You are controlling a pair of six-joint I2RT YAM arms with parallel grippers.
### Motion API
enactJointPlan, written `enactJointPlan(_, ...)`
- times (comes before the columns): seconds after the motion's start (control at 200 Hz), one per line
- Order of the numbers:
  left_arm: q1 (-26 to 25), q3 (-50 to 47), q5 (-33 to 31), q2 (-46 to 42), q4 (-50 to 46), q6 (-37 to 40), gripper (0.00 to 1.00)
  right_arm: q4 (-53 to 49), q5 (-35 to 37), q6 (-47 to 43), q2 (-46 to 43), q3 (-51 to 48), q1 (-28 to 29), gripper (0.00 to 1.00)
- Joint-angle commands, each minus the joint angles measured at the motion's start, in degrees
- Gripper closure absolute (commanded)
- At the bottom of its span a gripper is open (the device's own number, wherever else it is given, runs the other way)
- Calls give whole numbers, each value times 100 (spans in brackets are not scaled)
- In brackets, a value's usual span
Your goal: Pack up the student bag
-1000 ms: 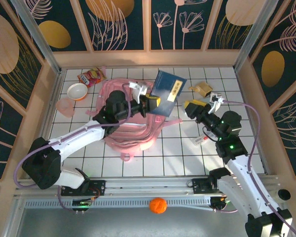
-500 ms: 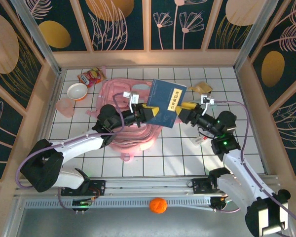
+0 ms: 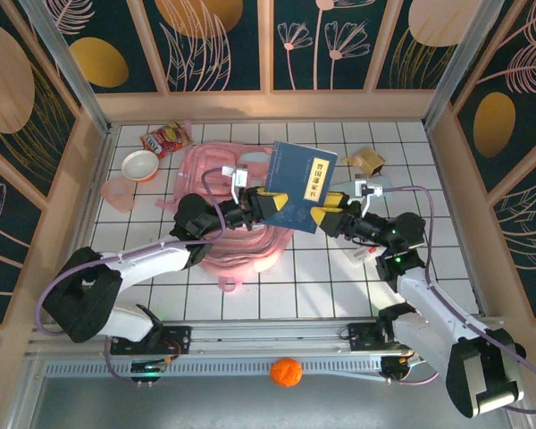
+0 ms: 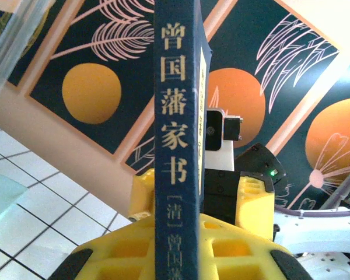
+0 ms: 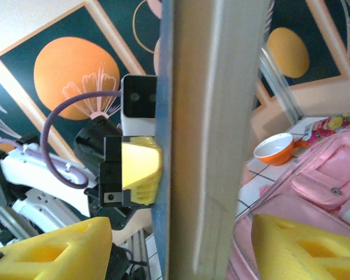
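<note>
The student bag (image 3: 216,183) lies flat and pink at the table's middle left, and its zipped pockets (image 5: 324,184) show in the right wrist view. Above its right side a blue book (image 3: 300,183) with gold lettering is held up on edge. My left gripper (image 3: 266,202) is shut on the book's lower left part, and the spine (image 4: 178,134) rises between its yellow fingers (image 4: 119,251). My right gripper (image 3: 329,215) is open with a finger on each side of the book's page edge (image 5: 216,146), a small gap at both. The left gripper's finger (image 5: 141,174) presses the cover.
At the back left are a snack packet (image 3: 165,138), an orange bowl (image 3: 140,165) and a pink cup (image 3: 118,192). A brown item (image 3: 366,161) lies at the back right and a small white item (image 3: 362,255) under the right arm. An orange ball (image 3: 287,372) sits below the rail.
My right gripper has swung left from the back right and now straddles the book's edge. My left gripper has shifted the book slightly toward the front, still gripping it.
</note>
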Motion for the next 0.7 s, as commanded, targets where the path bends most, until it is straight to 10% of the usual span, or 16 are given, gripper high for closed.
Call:
enactJointPlan(0.0, 16, 281, 302, 136, 717, -338, 100, 340, -315, 28, 145, 224, 156, 38)
enactJointPlan(0.15, 16, 214, 270, 97, 696, -218, 97, -563, -385, -513, 73, 449, 190, 69)
enactJointPlan(0.325, 24, 562, -145, -567, -1973, 1579, 42, -3158, 459, -2004, -636, 1041, 168, 100)
enactJointPlan(0.525, 24, 927, -1590, -1745, -5165, 4654, 20, -5830, 1167, -4174, -1195, 1733, 170, 100)
enactJointPlan(0.691, 24, 1264, -1244, -2070, -7125, 7464, 14, -7717, 1180, -6196, -871, 2318, 220, 100)
